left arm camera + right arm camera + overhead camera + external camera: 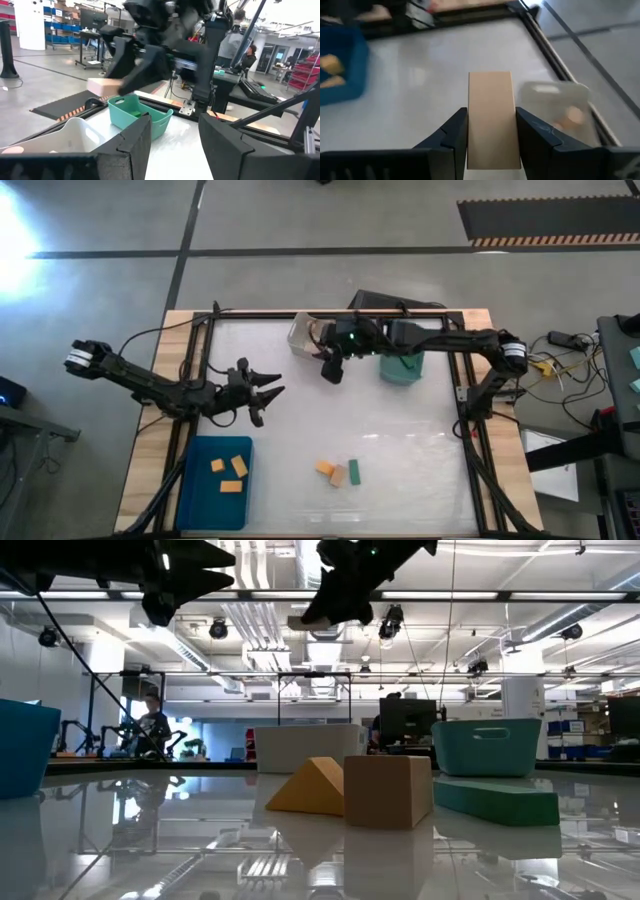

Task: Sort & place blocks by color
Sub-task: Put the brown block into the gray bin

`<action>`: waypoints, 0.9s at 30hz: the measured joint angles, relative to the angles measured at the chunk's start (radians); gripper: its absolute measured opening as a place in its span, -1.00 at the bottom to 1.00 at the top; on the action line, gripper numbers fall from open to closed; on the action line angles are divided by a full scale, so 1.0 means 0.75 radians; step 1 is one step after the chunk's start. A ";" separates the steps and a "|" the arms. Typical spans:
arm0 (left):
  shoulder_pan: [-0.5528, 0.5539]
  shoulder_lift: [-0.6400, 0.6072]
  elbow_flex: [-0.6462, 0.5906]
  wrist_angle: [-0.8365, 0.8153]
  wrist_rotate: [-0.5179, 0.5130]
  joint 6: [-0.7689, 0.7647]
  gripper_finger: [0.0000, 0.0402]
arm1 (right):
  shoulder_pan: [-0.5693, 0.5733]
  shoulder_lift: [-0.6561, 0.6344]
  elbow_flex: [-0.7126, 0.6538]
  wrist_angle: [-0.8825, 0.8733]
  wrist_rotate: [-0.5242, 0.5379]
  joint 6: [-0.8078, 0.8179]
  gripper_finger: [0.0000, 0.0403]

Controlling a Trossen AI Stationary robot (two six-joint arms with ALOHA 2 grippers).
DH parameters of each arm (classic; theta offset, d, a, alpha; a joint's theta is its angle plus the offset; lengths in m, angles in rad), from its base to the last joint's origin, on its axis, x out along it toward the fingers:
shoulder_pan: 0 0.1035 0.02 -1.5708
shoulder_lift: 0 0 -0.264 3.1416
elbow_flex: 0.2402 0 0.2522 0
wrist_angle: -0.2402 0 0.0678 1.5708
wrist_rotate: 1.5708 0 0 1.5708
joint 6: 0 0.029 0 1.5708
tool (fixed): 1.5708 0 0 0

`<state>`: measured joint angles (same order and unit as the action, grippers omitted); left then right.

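One pale tan wooden bar (490, 119) sits clamped between the fingers of the right hand (331, 367), held aloft near the clear bin (303, 333) at the bench's far edge — by my read, carried there for dropping, since a tan piece already lies inside. Beside it stands the green bin (402, 366).

Left hand (265, 395) hangs with fingers spread, holding nothing, over the bench just beyond the blue bin (196, 490), which holds three orange blocks (230, 470); likely waiting its turn.

Unsorted on the white bench (400, 430), near edge: an orange wedge (305, 787), a tan cube (386, 790), a green bar (495, 800), clustered together.
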<state>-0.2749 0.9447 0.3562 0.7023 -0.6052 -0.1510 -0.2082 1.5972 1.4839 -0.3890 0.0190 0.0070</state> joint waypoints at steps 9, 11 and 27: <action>0.000 -0.001 -0.002 -0.004 -0.003 0.000 -0.27 | -0.101 0.099 0.183 -0.278 -0.001 -0.120 -0.40; 0.000 -0.001 -0.001 -0.003 -0.003 0.000 -0.27 | -0.128 0.116 0.197 -0.319 -0.001 -0.141 -0.40; 0.000 0.003 -0.003 -0.007 -0.012 0.046 -0.27 | -0.418 0.379 0.519 -0.793 -0.284 -0.211 -0.40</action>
<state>-0.2749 0.9470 0.3542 0.6968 -0.6140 -0.1162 -0.5220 1.8814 1.8733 -0.9841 -0.1943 -0.1515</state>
